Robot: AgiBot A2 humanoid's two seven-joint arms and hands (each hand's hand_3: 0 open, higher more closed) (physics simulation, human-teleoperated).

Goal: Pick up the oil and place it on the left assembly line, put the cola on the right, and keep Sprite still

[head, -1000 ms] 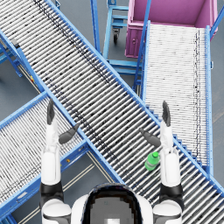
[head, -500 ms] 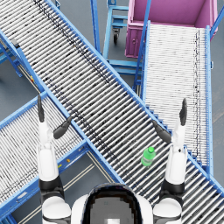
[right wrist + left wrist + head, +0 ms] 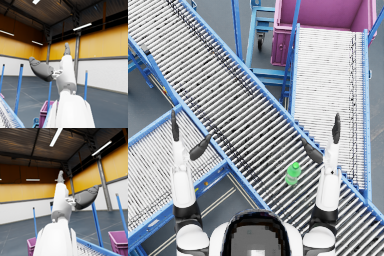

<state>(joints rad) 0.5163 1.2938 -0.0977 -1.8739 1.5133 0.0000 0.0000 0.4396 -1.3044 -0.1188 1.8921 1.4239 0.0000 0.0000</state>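
You have the diagonal conveyor [image 3: 243,115] running through the middle of the head view, and everything else is placed from it. Its two blue rails are the hard edges; between them the rollers are bare on every side of the Sprite bottle [image 3: 293,173], so there is free room there.

The Sprite bottle stands on the diagonal conveyor, at its near end and about midway between its two rails. It looks upright, long axis vertical, green cap uppermost.

Your left hand [image 3: 176,132] hangs over the diagonal conveyor's left rail, where the left line [image 3: 148,165] butts against it. Its fingers are straight, the thumb is splayed wide, and it holds nothing. Your right hand [image 3: 332,145] hangs over the diagonal conveyor's right rail, beside the right line [image 3: 328,85], spread the same way and holding nothing. It is near the bottle but not touching it. Both wrist views show mainly the raised hands against the hall. A pink bin [image 3: 328,15] sits at the far end of the right line, off the diagonal conveyor's right side.

Since a second ago the bottle has crept a little up the diagonal conveyor, away from you. Both hands have spread further apart, out toward the rails.
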